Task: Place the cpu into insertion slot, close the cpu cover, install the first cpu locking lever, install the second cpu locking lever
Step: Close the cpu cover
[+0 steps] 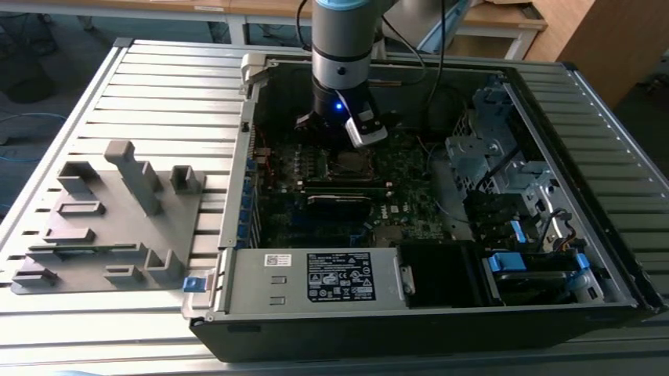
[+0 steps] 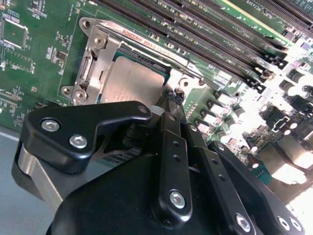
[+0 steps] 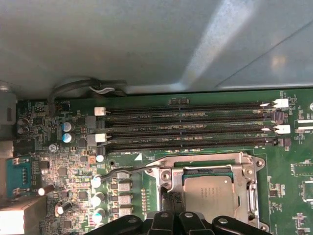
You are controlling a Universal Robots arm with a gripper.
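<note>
Cpu (image 3: pixel 210 196) sits flat in the insertion slot (image 1: pixel 334 163), mid-motherboard (image 3: pixel 288 176) inside the computer case (image 1: pixel 313 309). Cpu cover (image 2: pixel 95 61) lies down over its edges, grey top showing through the cut-out. Gripper (image 2: pixel 173 100) is at the slot's corner, jaws drawn together, probably positioned for the wire locking lever (image 3: pixel 128 171) reaching past that corner.

The cpu (image 3: pixel 210 196) lies within the cpu cover (image 3: pixel 252 196), just beside the memory slots (image 3: pixel 186 129).

Cpu (image 3: pixel 210 196): flat grey sq. chip, seated level in insertion slot (image 1: pixel 350 163), mid motherboard (image 1: pixel 413 196). Cpu cover (image 3: pixel 252 196): silver frame w/ cut-out, down flat over chip's edges. Thin lever rod (image 3: pixel 127 170) juts from frame's corner.
</note>
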